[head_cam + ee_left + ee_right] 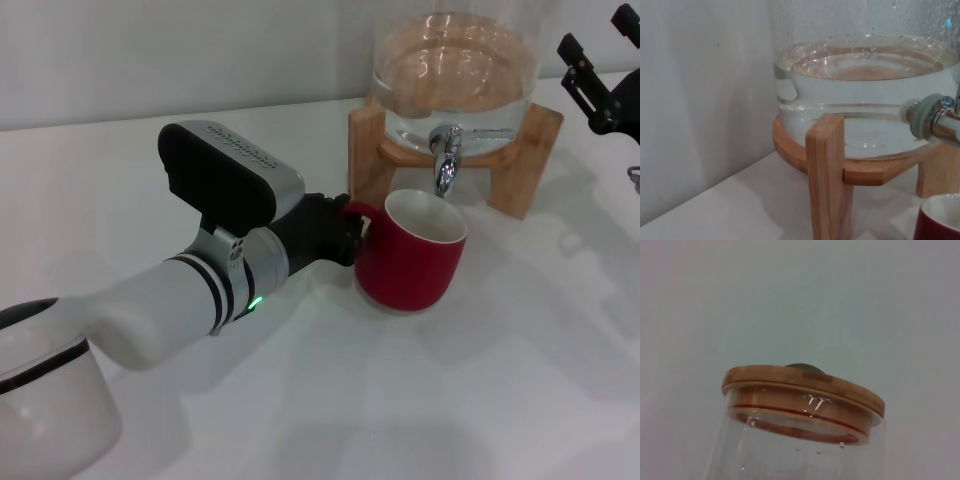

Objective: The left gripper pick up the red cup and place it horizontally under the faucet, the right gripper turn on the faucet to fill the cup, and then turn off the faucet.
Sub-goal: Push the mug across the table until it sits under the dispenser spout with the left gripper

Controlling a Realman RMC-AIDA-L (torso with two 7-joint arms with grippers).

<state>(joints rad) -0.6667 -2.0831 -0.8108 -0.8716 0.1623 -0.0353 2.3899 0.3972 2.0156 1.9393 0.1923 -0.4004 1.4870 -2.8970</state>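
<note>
The red cup (410, 265) is held slightly tilted over the white table, its white inside open to the top, right under the spout of the chrome faucet (447, 160). My left gripper (349, 226) reaches in from the left and is shut on the cup's loop handle. The left wrist view shows the faucet (939, 121) and a bit of the cup's rim (941, 220) below it. My right gripper (598, 85) hangs at the far right edge, above and to the right of the faucet, apart from it. No water runs from the spout.
The glass dispenser (455, 80), part full of water, sits on a wooden stand (365, 150) at the back of the white table (480, 400). Its wooden lid (800, 385) shows in the right wrist view. A white wall stands behind.
</note>
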